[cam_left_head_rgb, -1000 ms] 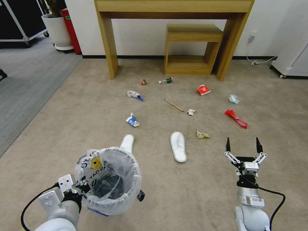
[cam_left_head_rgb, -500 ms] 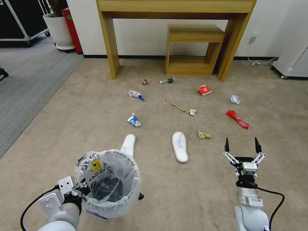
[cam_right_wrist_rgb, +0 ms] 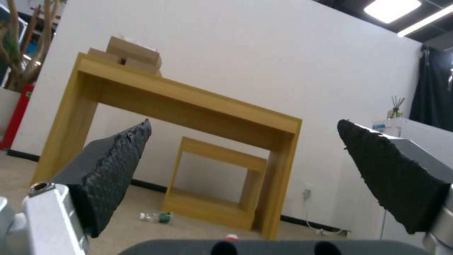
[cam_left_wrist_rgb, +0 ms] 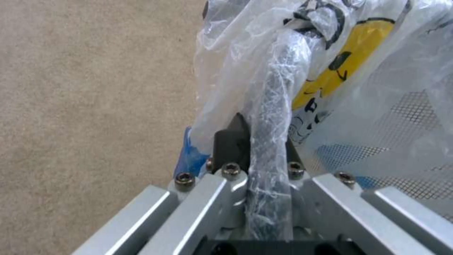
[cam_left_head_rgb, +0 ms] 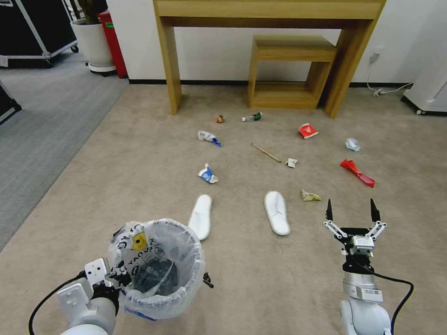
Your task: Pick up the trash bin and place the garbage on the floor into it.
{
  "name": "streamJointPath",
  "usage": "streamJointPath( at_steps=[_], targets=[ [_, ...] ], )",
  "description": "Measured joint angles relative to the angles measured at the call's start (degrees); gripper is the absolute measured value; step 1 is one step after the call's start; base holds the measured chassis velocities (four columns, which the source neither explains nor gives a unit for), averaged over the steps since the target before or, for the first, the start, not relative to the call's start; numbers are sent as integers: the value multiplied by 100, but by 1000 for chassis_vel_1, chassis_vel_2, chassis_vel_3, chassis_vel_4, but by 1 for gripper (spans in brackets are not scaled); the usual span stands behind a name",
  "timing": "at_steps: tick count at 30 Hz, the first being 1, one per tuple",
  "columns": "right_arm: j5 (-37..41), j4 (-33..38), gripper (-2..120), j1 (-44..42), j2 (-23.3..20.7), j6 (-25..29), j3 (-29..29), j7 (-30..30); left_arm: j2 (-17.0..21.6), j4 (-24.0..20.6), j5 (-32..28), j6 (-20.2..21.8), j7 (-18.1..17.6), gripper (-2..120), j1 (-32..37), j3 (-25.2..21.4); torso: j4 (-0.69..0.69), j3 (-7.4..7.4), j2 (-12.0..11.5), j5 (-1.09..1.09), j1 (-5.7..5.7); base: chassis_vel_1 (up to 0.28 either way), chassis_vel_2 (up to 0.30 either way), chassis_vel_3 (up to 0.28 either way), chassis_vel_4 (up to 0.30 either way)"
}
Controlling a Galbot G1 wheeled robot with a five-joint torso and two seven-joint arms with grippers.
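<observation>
The trash bin (cam_left_head_rgb: 193, 260), dark with a crinkly white bag, hangs low at my left, above the beige floor (cam_left_head_rgb: 260, 279). My left gripper (cam_left_head_rgb: 117, 275) is shut on its bag-wrapped rim (cam_left_wrist_rgb: 271, 117). Garbage lies ahead: two white slippers (cam_left_head_rgb: 201, 222) (cam_left_head_rgb: 277, 218), a yellow wrapper (cam_left_head_rgb: 310, 196), blue-and-white wrappers (cam_left_head_rgb: 207, 173) (cam_left_head_rgb: 208, 137), a wooden stick (cam_left_head_rgb: 266, 152), a red packet (cam_left_head_rgb: 356, 172), a red box (cam_left_head_rgb: 308, 130) and a small bottle (cam_left_head_rgb: 252, 117) (cam_right_wrist_rgb: 155, 216). My right gripper (cam_left_head_rgb: 350, 210) (cam_right_wrist_rgb: 243, 124) is open and holds nothing, just this side of the yellow wrapper.
A tall wooden console table (cam_left_head_rgb: 270, 9) with a small wooden shelf unit (cam_left_head_rgb: 288, 70) under it stands against the far wall. Grey ribbed carpet (cam_left_head_rgb: 42, 121), a white planter (cam_left_head_rgb: 93, 42) and a red object (cam_left_head_rgb: 114, 42) lie to the left. A white appliance (cam_left_head_rgb: 430, 88) stands far right.
The whole view has shifted, so the table and litter sit further right in the picture: the camera moved. Both grippers keep their places in the view, the bin still held.
</observation>
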Motion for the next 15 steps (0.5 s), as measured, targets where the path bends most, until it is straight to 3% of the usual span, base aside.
streamJointPath(
  at_steps=[10,15],
  targets=[
    [-42,9,100,-1,-10,30,58,-10,-35,-5,81,-37,19,0,46,48,-2,0,0,1,0,-17,-15,6,9],
    [-33,6,100,-4,-13,39,56,-38,-42,-5,91,-43,19,0,48,58,-1,0,0,2,0,75,71,-74,-75]
  ],
)
